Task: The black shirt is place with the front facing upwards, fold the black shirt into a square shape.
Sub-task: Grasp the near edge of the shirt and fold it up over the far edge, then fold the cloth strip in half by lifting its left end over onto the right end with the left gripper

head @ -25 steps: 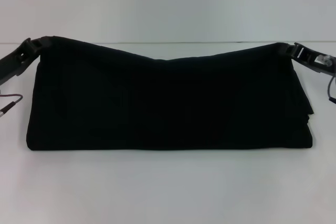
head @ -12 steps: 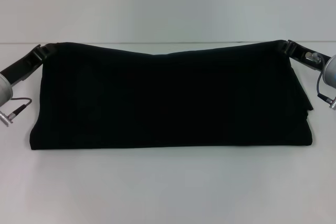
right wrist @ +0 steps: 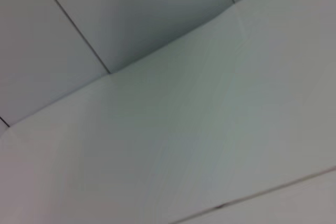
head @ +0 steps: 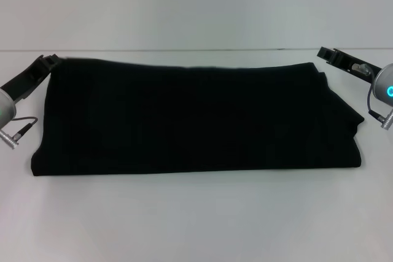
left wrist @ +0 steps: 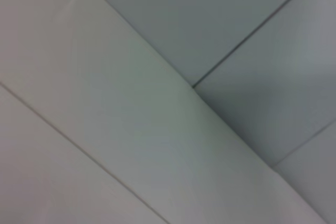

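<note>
Flat black shirt (head: 196, 118) (grippers flanking)

both arms cut off by edges

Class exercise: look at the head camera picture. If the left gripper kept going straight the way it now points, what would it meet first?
The left gripper points inward along the table's far side, at the back left corner of the black shirt. It would probably meet that corner first, though depth is hard to judge.
</note>
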Robot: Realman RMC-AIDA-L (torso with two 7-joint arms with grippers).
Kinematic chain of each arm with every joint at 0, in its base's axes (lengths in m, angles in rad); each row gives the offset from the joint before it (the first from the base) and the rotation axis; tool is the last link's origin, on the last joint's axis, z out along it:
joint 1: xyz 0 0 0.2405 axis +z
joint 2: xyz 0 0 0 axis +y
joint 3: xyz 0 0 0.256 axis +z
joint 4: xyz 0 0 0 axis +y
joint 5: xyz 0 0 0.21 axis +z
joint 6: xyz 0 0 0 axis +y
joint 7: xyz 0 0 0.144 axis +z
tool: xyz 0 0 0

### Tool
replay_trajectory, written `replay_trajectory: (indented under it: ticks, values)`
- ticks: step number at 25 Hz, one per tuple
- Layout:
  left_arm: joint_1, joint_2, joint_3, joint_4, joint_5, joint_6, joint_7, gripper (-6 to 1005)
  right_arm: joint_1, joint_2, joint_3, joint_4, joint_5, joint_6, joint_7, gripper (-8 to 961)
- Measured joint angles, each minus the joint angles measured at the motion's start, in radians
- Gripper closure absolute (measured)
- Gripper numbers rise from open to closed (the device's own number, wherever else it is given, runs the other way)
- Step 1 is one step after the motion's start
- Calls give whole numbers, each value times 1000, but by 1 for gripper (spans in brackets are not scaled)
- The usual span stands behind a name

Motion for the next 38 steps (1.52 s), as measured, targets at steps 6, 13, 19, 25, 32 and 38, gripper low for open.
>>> replay_trajectory:
  ticks: [6,13,19,25,32,38]
  values:
    - [10,-14,0,-8,-68,-3,59,835,-4,0,0,22,64,-1,-68,592]
    - [15,-8,1,-13,-76,11,51,591,-29,-3,4,21,92,-82,-89,298]
    - [72,54,60,-17,-68,221,-65,323,-103,-13,-7,-2,127,-390,-259,110]
    - [154,120,173,-13,-68,385,-281,247,-186,-13,-177,-87,70,-619,-412,105]
    - [267,143,212,23,-58,526,-517,236,-234,-7,-369,-87,65,-683,-586,99]
    - [334,129,213,59,-7,599,-634,223,-238,-2,-426,-44,64,-686,-672,99]
